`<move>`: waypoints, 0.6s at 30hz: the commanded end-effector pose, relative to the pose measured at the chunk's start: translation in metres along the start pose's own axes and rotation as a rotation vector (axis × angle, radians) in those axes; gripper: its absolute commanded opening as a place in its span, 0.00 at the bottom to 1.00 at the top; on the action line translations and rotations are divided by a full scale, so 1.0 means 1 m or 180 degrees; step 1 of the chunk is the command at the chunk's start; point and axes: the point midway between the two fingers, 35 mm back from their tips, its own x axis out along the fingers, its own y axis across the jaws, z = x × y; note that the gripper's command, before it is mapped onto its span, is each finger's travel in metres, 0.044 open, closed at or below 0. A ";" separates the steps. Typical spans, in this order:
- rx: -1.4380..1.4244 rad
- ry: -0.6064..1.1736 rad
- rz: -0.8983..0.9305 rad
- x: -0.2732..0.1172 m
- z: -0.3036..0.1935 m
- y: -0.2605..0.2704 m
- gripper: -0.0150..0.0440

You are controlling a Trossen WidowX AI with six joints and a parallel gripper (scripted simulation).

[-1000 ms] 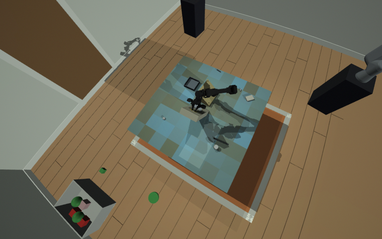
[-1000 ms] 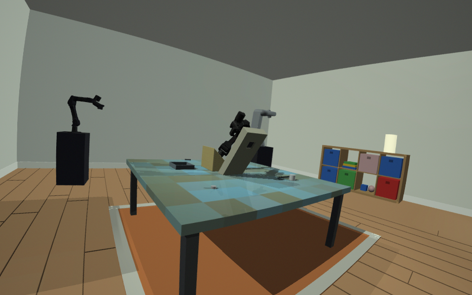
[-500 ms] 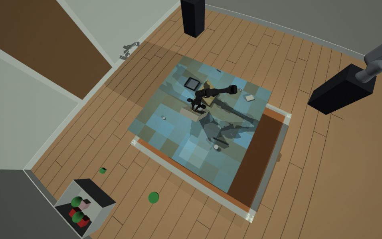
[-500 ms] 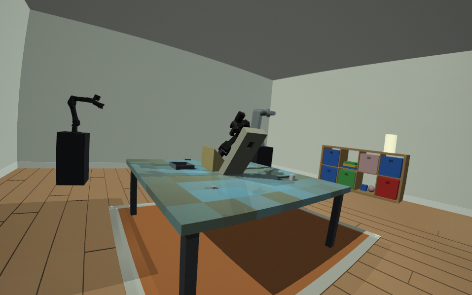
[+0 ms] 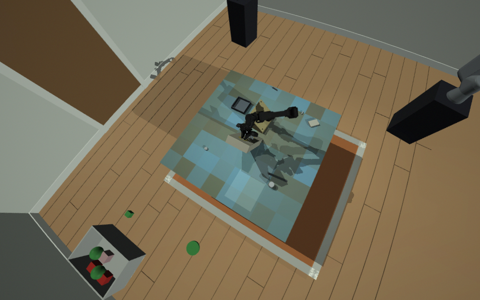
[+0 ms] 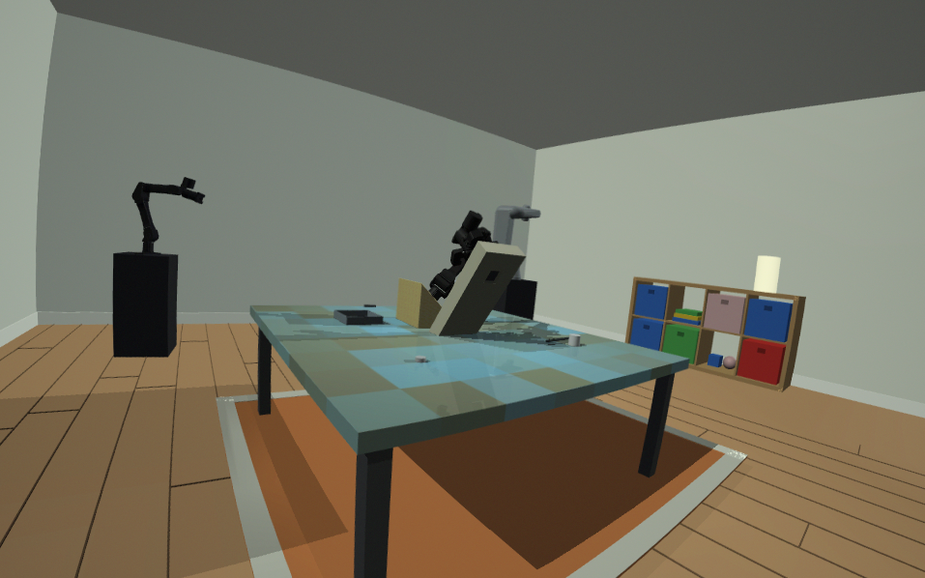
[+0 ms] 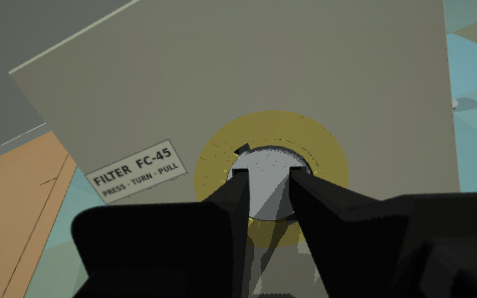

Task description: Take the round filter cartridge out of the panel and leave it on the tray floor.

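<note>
The beige service panel [image 5: 238, 143] [image 6: 469, 302] [image 7: 274, 65] leans at a slant on the table. The round grey filter cartridge [image 7: 269, 159] sits in its opening inside a yellow ring [image 7: 274, 125]. A dark notch shows at the opening's upper left. My gripper [image 7: 267, 176] [image 5: 246, 137] is shut on the cartridge, with both fingertips at the two slots on its face, which they mostly cover. The wrist view is tilted relative to the panel and its label [image 7: 136, 171]. The dark tray [image 5: 237, 111] [image 6: 360, 320] stands apart from the panel; no cartridge shows in it.
A yellowish block [image 5: 259, 107] [image 6: 412, 304] stands between the panel and the tray side, below my arm. A white cylinder [image 5: 271, 184] [image 6: 574, 340] and a dark bar [image 5: 277, 176] lie beyond the panel. A small pale object [image 5: 205, 148] [image 6: 420, 358] and a pale box [image 5: 313, 123] are farther off.
</note>
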 end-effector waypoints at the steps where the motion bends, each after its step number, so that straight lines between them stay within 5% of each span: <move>1: 0.0394 0.0015 -0.0014 0.005 -0.001 0.000 0.25; 18: 0.2275 0.0011 -0.0019 0.005 -0.001 0.000 0.25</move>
